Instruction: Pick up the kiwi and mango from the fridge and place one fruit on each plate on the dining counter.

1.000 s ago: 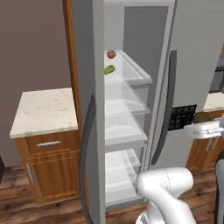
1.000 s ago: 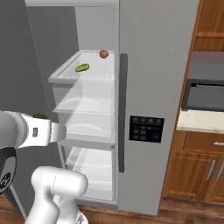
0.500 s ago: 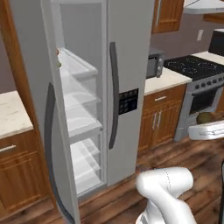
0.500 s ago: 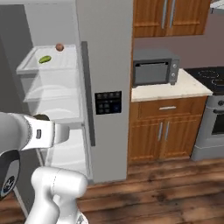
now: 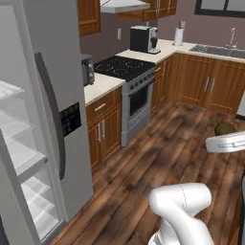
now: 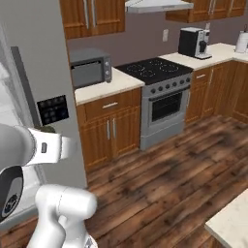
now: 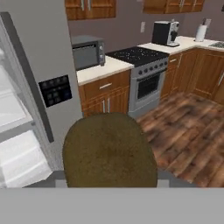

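Kiwi (image 7: pixel 109 151) sits gripped in hand (image 7: pixel 109 183) - fruit right at fingertips, fridge (image 7: pixel 30 87) off to left; dining desk corner (image 6: pixel 232 225) lower right - plates unseen.

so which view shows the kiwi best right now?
The hand view: the kiwi sits large and brown in the foreground, held in the pincer. The left base view shows a small brown bit above the white hand at the right edge. The right base view gives a dark sliver atop the arm.

The kiwi (image 7: pixel 109 151) in my claw looks matt brown and fuzzy. Beyond it, the fridge (image 7: pixel 37 65) is smooth grey steel. The floor (image 7: pixel 192 131) is glossy dark wood.
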Controlling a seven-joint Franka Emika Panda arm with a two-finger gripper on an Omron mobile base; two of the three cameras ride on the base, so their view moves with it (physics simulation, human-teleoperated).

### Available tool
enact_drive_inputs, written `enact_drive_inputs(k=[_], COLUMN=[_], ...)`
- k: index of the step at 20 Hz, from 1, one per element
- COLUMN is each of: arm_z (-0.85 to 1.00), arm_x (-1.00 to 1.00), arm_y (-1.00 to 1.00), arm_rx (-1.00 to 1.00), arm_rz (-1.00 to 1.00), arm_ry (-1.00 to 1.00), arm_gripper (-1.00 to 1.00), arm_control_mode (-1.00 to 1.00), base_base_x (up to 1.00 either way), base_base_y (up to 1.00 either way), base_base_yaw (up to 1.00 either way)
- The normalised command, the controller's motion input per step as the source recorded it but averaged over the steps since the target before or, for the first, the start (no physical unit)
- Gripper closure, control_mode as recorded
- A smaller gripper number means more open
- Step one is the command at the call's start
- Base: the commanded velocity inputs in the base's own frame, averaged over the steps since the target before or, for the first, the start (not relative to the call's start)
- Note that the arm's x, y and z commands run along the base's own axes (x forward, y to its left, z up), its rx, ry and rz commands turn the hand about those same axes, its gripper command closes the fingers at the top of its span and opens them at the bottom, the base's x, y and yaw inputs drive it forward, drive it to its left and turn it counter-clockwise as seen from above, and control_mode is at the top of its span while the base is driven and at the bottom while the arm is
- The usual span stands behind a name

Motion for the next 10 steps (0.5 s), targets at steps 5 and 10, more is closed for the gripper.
enact_drive_inputs(k=[5, 10], arm_z=[0.0, 0.0], arm_x=[0.0, 0.0], arm_y=[0.0, 0.0], arm_rx=[0.0, 0.0], arm_rz=[0.0, 0.0], arm_ry=[0.0, 0.0], arm_gripper=[1.0, 1.0], arm_control_mode=[1.0, 1.0], base_base_x=[-0.36, -0.26], base_base_y=[-0.62, -1.0], base_base_yaw=[-0.58, -0.53])
